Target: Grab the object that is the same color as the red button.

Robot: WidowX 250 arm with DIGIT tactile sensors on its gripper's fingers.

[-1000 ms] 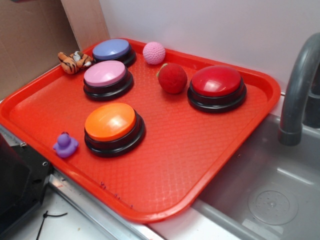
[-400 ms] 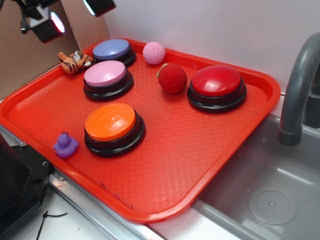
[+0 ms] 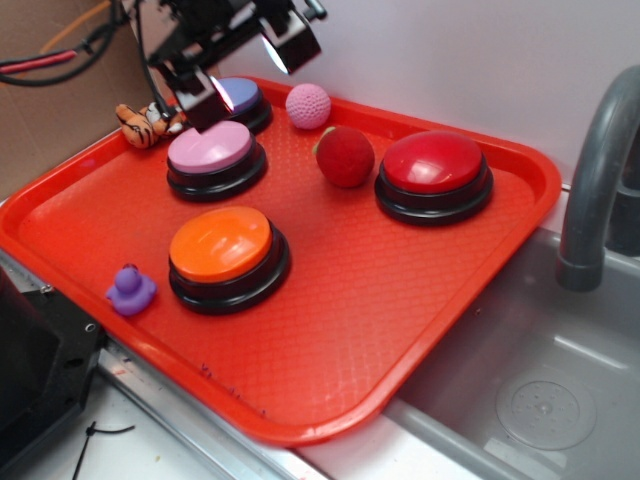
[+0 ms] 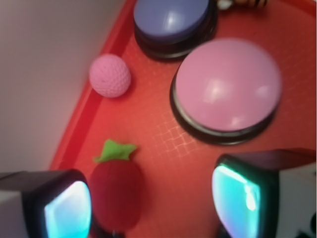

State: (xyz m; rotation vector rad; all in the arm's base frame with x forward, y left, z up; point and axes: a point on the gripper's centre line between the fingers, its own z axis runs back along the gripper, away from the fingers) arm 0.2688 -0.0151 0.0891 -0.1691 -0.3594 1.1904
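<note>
We find the claw open and empty, raised above the far left of the tray, over the purple button and pink button. The red ball lies on the tray just left of the red button, near the pink ball.

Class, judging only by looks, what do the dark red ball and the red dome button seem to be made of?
The red ball looks like felt or fuzzy fabric: matte, no glare, with a green leaf-like tuft visible from the wrist camera. The red button looks like hard glossy plastic: a smooth dome with bright highlights, on a shiny black base.
</note>
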